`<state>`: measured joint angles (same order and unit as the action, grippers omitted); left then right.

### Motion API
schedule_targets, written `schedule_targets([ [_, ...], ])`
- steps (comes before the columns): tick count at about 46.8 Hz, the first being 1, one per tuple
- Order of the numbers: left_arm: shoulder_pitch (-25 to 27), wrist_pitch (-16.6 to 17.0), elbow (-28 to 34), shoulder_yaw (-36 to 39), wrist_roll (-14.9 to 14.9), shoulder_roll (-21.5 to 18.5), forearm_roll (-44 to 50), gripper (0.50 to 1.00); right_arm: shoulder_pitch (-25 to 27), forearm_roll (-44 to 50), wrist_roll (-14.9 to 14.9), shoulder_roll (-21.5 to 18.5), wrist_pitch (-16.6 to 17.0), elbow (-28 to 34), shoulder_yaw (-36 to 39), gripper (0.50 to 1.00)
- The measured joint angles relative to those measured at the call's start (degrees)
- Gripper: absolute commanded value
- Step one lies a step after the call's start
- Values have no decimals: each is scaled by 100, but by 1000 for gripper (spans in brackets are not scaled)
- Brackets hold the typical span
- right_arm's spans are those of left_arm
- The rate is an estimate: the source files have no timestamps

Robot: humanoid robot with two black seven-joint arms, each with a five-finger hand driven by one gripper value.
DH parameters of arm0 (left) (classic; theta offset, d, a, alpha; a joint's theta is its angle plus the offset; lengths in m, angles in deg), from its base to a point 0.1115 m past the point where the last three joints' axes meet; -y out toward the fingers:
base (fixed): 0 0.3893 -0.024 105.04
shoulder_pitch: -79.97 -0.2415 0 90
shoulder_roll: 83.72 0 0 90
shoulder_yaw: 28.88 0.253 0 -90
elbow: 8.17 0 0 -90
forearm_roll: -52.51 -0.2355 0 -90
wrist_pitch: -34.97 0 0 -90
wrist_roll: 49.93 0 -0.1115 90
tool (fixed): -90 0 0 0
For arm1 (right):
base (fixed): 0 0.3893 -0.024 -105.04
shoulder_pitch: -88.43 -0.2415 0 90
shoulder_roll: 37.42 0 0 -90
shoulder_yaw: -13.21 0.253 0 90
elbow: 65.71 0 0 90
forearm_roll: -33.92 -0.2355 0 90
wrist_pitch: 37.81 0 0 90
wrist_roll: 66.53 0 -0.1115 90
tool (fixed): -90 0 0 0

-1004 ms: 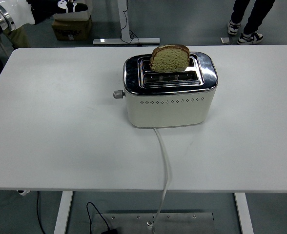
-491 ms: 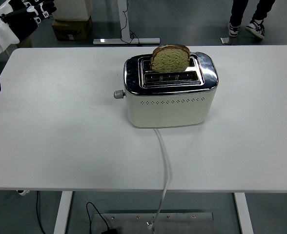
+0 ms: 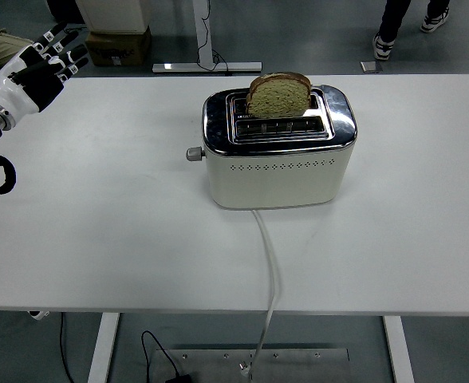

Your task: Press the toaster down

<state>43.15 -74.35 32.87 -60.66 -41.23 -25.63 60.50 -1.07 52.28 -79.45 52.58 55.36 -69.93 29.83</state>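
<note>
A white and chrome toaster (image 3: 278,159) stands in the middle of the white table (image 3: 99,215). A slice of brown bread (image 3: 277,94) stands upright in its far slot, sticking out well above the top. The toaster's grey lever knob (image 3: 193,154) is on its left end, high up. My left hand (image 3: 37,68) is at the table's far left edge, fingers spread and empty, far from the lever. The right arm is out of view.
The toaster's white cord (image 3: 269,263) runs from its front over the near table edge. A cardboard box (image 3: 116,46) and a desk frame foot (image 3: 206,67) are on the floor behind. A person's legs (image 3: 398,20) show at the top right.
My left hand has come down and slightly to the left, from the top left corner to over the table's left edge. The person at the top right has stepped further away.
</note>
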Motion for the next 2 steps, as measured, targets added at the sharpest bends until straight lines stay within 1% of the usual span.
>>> schedule_targets([
  [2,-1,2,0,-3,0,0,-2,1000,0,0,-1,0,0,0,1,998],
])
